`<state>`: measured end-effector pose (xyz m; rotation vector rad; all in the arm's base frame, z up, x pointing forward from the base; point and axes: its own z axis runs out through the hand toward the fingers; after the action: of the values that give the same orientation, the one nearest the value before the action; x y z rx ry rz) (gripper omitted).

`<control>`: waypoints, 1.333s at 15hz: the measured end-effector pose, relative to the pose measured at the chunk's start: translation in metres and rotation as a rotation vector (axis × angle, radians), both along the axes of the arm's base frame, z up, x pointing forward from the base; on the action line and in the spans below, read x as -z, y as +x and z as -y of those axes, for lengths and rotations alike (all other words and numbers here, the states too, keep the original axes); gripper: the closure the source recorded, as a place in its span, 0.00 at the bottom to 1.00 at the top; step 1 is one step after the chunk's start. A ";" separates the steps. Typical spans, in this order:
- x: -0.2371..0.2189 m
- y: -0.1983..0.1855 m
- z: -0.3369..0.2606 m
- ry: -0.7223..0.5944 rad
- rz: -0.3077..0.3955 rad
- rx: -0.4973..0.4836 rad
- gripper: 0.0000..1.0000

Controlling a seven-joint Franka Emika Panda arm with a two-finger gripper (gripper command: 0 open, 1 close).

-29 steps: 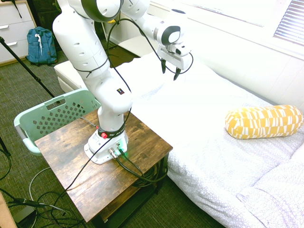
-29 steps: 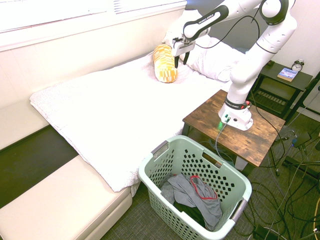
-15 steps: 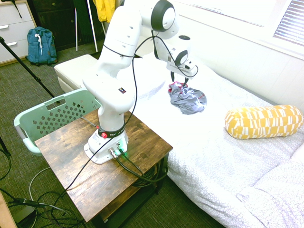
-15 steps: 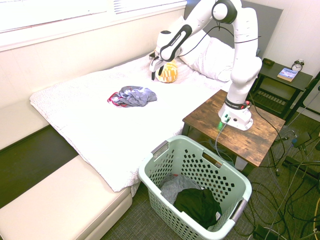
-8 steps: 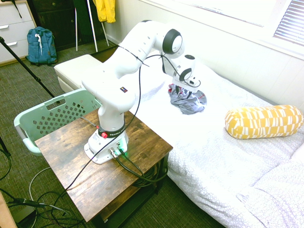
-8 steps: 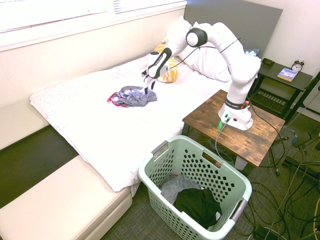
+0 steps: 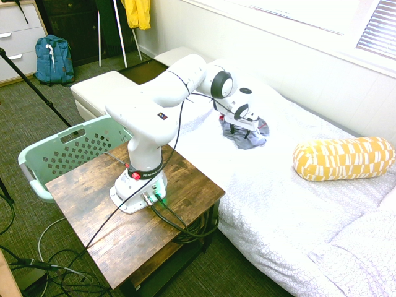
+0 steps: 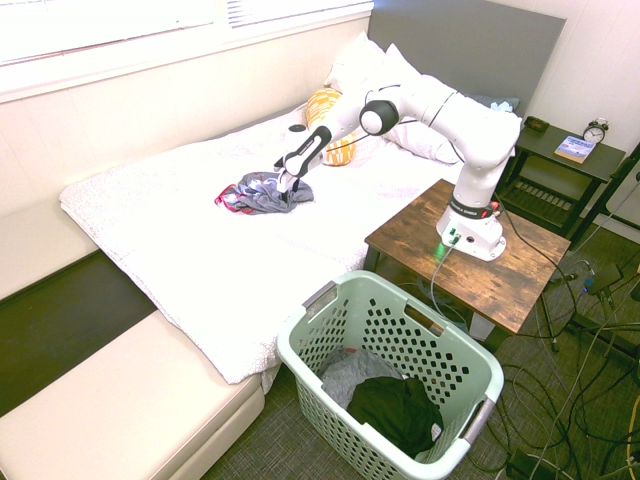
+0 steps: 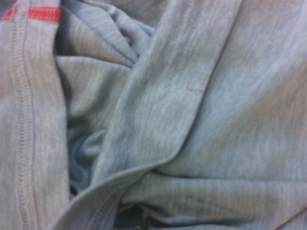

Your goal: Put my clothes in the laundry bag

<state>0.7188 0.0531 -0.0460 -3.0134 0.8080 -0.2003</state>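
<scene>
The second exterior view shows the crumpled garment (image 8: 262, 194), thin grey cloth with red edging, heaped in loose folds on the bed (image 8: 180, 230), whose cover is pale and softly wrinkled. The claw (image 8: 288, 190) is right at the heap, its two dark fingers apart and pointing down. The wrist view fills with the knit: fine streaks, a ridged seam, a flat folded hem and a short band of red stitching. A plump, rounded bolster (image 7: 344, 158), patterned in yellow and white, lies on the bed near the garment. The laundry basket (image 8: 338, 425) is mint-green plastic, with walls pierced by rows of small holes and slots for handles; grey fabric (image 8: 356, 371) and black fabric (image 8: 395, 412) lie rumpled inside. Beside it is the worktop (image 8: 500, 275), brown wood with streaky grain and squared corners.
</scene>
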 end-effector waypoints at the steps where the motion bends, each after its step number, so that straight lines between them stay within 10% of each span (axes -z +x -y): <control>1: 0.005 0.004 0.001 0.003 -0.007 0.003 1.00; 20: -0.009 0.028 0.005 0.032 -0.009 0.018 1.00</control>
<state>0.7468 0.0481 -0.0367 -2.9808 0.8308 -0.1730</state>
